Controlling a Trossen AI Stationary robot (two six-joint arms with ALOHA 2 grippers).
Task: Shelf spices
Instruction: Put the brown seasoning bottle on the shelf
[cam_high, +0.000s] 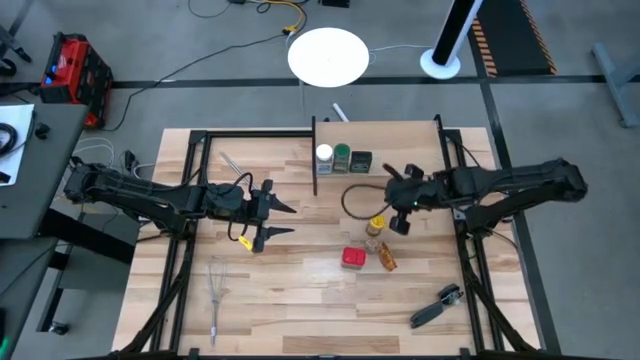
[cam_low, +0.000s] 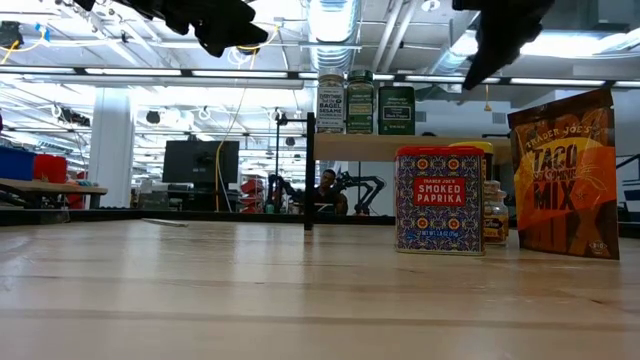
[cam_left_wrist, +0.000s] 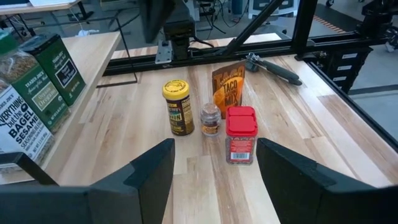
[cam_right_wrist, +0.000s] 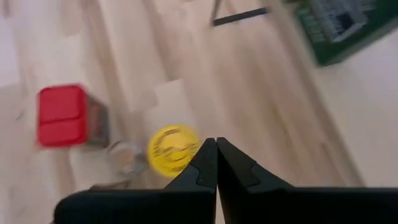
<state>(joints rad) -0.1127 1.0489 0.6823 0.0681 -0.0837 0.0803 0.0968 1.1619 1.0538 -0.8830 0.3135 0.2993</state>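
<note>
Right claw is pressed together, empty, above the yellow-capped jar; left claw hangs spread apart over the surface.

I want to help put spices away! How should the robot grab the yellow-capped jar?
Probably from above: the yellow-capped jar stands upright, and the right end effector is nearest. Close on the cap's sides, turned to miss the small jar beside it.

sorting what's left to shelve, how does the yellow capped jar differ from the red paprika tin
The yellow-capped jar is round with a yellow lid; the paprika tin is square with a red lid. The jar stands nearer the shelf than the tin. Both stand upright on the table, not yet shelved.
</note>
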